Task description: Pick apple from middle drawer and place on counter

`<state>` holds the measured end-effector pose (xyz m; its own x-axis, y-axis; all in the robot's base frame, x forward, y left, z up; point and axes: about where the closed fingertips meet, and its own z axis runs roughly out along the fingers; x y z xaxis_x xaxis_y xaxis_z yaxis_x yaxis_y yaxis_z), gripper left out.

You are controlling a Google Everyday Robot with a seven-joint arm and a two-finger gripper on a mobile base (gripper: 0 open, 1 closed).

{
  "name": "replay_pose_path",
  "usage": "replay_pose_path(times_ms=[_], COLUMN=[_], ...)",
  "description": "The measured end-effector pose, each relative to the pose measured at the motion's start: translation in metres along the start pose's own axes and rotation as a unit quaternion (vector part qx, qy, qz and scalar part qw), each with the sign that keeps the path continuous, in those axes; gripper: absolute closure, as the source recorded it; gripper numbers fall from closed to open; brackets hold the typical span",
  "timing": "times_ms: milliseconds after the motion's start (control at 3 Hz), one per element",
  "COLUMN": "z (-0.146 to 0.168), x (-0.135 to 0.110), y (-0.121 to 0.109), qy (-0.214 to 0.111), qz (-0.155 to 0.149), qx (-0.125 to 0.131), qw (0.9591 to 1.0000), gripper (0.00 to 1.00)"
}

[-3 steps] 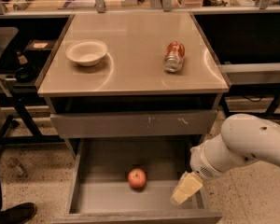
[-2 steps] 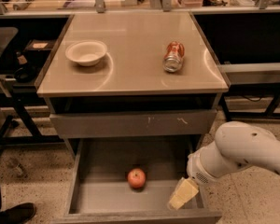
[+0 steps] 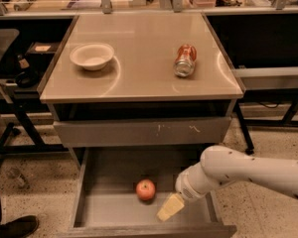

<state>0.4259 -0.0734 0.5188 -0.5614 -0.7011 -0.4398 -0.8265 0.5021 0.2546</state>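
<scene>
Red-orange apple [image 3: 145, 189] rests on the floor of the open middle drawer [image 3: 109, 212], lower centre of frame. Gripper [image 3: 170, 207] hangs just right of it, apparently not touching; its opening cannot be told. Grasp, lift and placement on the table [image 3: 139, 48] remain.

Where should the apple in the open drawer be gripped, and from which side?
Grip the apple across its round middle, from above: it sits alone on the middle drawer floor, away from the walls. The gripper hangs close beside it.
</scene>
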Motion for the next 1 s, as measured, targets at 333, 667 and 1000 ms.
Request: replay_pose_path(times_ms=[333, 667, 1000], z=[0.004, 0.013, 0.038], x=[0.000, 0.006, 0.004], y=[0.000, -0.001, -0.007], qy=[0.000, -0.010, -0.051], qz=[0.001, 0.014, 0.033], qx=[-0.002, -0.005, -0.006], qw=[1.0000, 0.9998, 0.9982], gripper=[0.00, 0.00, 0.00])
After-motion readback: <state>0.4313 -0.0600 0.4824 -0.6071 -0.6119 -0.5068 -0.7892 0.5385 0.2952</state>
